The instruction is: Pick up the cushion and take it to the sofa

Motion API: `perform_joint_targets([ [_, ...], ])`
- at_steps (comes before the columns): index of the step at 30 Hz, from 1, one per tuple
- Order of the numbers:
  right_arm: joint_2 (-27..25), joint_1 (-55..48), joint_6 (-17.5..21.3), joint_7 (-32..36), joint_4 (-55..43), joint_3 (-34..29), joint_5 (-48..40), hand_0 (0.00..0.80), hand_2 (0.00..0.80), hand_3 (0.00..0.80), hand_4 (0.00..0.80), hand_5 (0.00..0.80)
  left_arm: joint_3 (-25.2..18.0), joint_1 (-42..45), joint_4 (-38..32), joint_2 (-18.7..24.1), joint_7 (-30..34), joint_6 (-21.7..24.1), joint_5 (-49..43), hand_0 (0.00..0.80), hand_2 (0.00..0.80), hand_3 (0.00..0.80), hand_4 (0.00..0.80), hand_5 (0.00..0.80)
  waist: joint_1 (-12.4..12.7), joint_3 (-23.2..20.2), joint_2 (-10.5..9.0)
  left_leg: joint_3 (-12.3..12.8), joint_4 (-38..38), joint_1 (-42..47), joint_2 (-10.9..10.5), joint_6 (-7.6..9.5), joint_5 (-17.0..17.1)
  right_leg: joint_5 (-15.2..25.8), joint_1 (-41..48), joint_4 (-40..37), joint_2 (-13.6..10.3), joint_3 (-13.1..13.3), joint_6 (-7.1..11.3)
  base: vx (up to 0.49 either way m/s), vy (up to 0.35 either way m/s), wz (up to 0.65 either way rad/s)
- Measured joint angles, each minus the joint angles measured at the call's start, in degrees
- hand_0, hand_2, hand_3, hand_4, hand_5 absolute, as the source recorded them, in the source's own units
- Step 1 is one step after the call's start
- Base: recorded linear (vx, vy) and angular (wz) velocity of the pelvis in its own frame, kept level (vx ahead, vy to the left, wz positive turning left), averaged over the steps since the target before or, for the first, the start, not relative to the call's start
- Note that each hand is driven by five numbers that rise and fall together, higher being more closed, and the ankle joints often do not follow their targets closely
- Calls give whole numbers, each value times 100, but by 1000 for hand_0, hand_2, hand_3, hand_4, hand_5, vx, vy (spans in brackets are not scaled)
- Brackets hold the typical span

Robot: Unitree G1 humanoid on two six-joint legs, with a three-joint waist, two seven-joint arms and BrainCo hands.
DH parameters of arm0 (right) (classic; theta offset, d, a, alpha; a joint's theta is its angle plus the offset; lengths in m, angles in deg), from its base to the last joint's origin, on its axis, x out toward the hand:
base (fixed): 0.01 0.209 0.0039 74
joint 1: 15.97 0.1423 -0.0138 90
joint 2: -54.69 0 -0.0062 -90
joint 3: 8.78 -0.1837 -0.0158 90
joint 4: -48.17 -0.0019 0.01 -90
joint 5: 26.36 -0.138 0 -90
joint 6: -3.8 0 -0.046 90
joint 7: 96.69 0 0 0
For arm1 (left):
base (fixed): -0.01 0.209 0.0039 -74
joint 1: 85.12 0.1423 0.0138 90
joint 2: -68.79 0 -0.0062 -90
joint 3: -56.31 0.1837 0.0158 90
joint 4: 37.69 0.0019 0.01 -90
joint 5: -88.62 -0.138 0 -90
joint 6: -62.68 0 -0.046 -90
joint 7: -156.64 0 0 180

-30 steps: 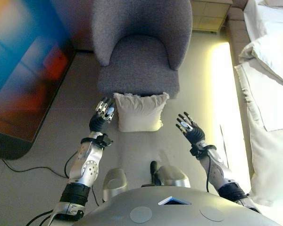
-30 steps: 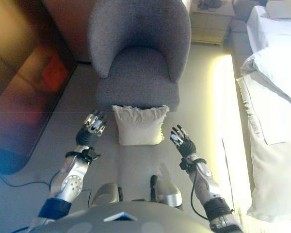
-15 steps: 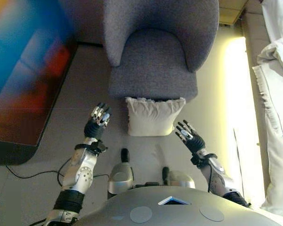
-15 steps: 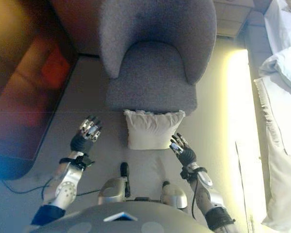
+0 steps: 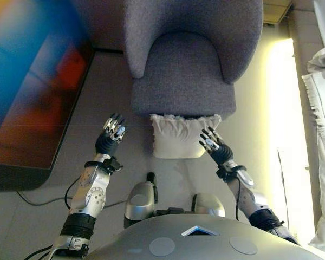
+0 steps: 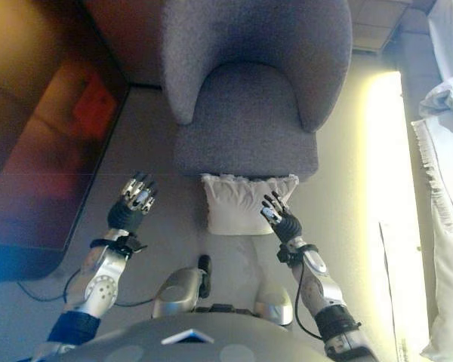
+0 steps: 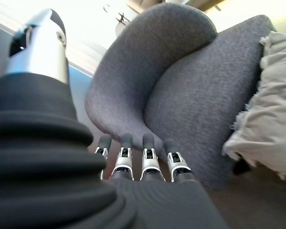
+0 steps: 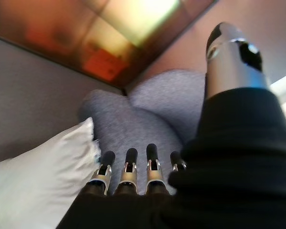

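Both hands empty, fingers straight: left hand (image 5: 111, 137) left of centre, right hand (image 5: 213, 148) over cushion's (image 5: 180, 135) right edge. Cushion lay centre frame on floor against grey armchair (image 5: 184, 59).

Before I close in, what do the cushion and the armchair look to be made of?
The cushion looks like soft cream woven cloth, matte, with a frayed fringe along its top edge; probably cotton or linen. The armchair is covered in grey fabric with a nubby, felt-like weave, not shiny.

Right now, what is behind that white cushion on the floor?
Behind the cushion stands a grey armchair; the cushion leans against its front. The base of the chair there is hidden by the cushion.
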Motion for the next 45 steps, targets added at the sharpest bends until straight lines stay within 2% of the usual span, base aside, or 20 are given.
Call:
perform_joint_targets([
  [2, 29, -167, 12, -1, 2, 53, 4, 0, 0, 0, 0, 0, -14, -7, -5, 16, 4, -11, 1, 0, 0, 0, 0, 0, 8, -100, 95, -6, -118, 178, -5, 92, 7, 432, -153, 275, -71, -42, -16, 238, 37, 2],
  [5, 34, -331, 22, -2, 4, 63, 4, 0, 0, 0, 0, 0, -158, 123, 0, 110, 6, -21, 4, 0, 0, 0, 0, 0, -15, -214, -61, -14, -340, 359, -203, 248, 35, 148, -245, 237, -346, -188, 73, 261, -136, 3],
  [7, 26, -320, 50, 7, -3, 55, 2, 0, 0, 0, 0, 0, -155, 136, 5, 184, 26, -17, 7, 0, 0, 0, 0, 0, -43, -232, -125, -117, -421, 369, -256, 271, 56, 46, -315, -771, -394, -295, 214, 238, -190, 8],
  [10, -4, -286, 44, 7, -7, 115, -8, 0, 0, 0, 0, 0, -96, 272, 24, 178, 55, 14, 8, 0, 0, 0, 0, 0, -296, -203, -368, -227, -488, 449, -406, 232, 43, 369, -368, -2286, -586, -374, 625, 271, -119, 26],
  [12, -6, -284, 41, 5, -1, 107, -20, 0, 0, 0, 0, 0, -27, 421, 30, 184, 72, 18, 7, 0, 0, 0, 0, 0, -307, -189, -513, -234, -523, 549, -419, 154, -10, 770, -381, -2984, -587, -380, 718, 273, -64, 6],
  [14, -9, -285, 14, 6, 23, 91, -21, 0, 0, 0, 0, 0, 43, 557, 56, 179, 93, 28, 7, 0, 0, 0, 0, 0, -311, -199, -647, -284, -564, 629, -426, 11, -83, 1143, -309, -3471, -578, -360, 703, 344, -63, 16],
  [15, -20, -289, -13, 5, 37, 42, -21, 0, 0, 0, 0, 0, 77, 622, 60, 160, 135, 28, 6, 0, 0, 0, 0, 0, -316, -198, -643, -371, -592, 690, -364, -55, -127, 1411, -246, -3456, -523, -380, 680, 443, -91, 34],
  [17, -36, -300, -51, 5, 86, -130, -22, 0, 0, 0, 0, 0, 86, 743, 49, 87, 262, 31, 5, 0, 0, 0, 0, 0, -443, -183, -529, -429, -649, 818, -150, -152, -157, 1457, -81, -3467, -290, -459, 650, 291, -90, 50],
  [20, -231, -262, -77, 12, 64, -273, -20, 0, 0, 0, 0, 0, 84, 775, 41, 33, 365, 35, 3, 0, 0, 0, 0, 0, -448, -154, -358, -395, -620, 976, 41, -333, -275, 1309, -8, -3216, -115, -557, 271, 245, -116, 24],
  [22, -263, -218, -90, 37, 64, -273, -17, 0, 0, 0, 0, 0, 37, 774, 41, 3, 361, 57, 3, 0, 0, 0, 0, 0, -452, -174, -336, -361, -695, 1067, 107, -419, -290, 1189, 38, -3112, -75, -563, 280, 264, -137, -4],
  [27, -167, -118, -287, 57, 33, -68, -13, 0, 0, 0, 0, 0, 12, 725, 42, 2, 306, 116, 5, 0, 0, 0, 0, 0, -504, -193, -494, -319, -803, 1217, 121, -424, -312, 1100, 35, -2979, -46, -518, 294, 254, -141, -3],
  [30, -137, -38, -376, 59, 9, 24, -14, 0, 0, 0, 0, 0, -46, 721, -3, 14, 218, 114, 8, 0, 0, 0, 0, 0, -599, -203, -486, -374, -806, 1263, 202, -465, -338, 999, 101, -2946, 45, -489, 279, 206, -157, 9],
  [33, -139, -4, -406, 58, 10, 26, -14, 0, 0, 0, 0, 0, -116, 686, -63, 15, 149, 111, 76, 0, 0, 0, 0, 0, -596, -216, -431, -388, -564, 1234, 428, -614, -445, 821, 119, -2824, 282, -489, 123, 162, -174, -1],
  [34, -134, 14, -404, 56, 30, 27, -14, 0, 0, 0, 0, 0, -112, 657, -64, 22, 116, 107, 77, 0, 0, 0, 0, 0, -586, -233, -459, -410, -318, 1148, 429, -658, -477, 734, 63, -2740, 297, -430, 67, 165, -149, -6],
  [36, -146, 46, -396, 44, 73, 22, -12, 0, 0, 0, 0, 0, -93, 599, -76, -4, 76, 81, 77, 0, 0, 0, 0, 0, -580, -285, -547, -408, 729, 589, 423, -705, -375, 653, -7, -2643, 328, -350, -9, 175, -64, -12],
  [39, -192, 22, -327, 28, 88, 4, -6, 0, 0, 0, 0, 0, 53, 549, -78, -29, 31, 60, 76, 0, 0, 0, 0, 0, -570, -417, -621, -277, 987, 399, 474, -379, 54, 703, 31, -2820, 231, -354, -74, 140, 124, -12],
  [40, -209, 4, -281, 30, 82, -16, -6, 0, 0, 0, 0, 0, 125, 508, -80, -32, 29, 46, 77, 0, 0, 0, 0, 0, -611, -433, -570, -187, 988, 329, 553, -316, 53, 757, 35, -2898, 234, -451, -156, 117, 203, 2],
  [43, -272, -226, -233, 25, 69, -83, -6, 0, 0, 0, 0, 0, 151, 340, -74, -46, 36, -12, 135, 0, 0, 0, 0, 0, -678, -424, -444, -56, 941, 202, 1030, -362, 19, 788, -22, -3041, 243, -661, -198, 137, 190, 7],
  [44, -324, -322, -218, 21, 65, -84, -7, 0, 0, 0, 0, 0, 159, 336, -41, -100, 55, -14, 192, 0, 0, 0, 0, 0, -661, -468, -291, -1, 439, 270, 1123, -320, 33, 830, 96, -3372, 336, -701, 13, 158, 150, -11],
  [45, -571, -357, -178, 32, -71, -88, -7, 0, 0, 0, 0, 0, 186, 331, -94, -227, 74, -12, 201, 0, 0, 0, 0, 0, -569, -447, 143, 48, -216, 321, 1448, -289, 52, 522, -151, -2921, 598, -675, 51, 170, 135, -7],
])
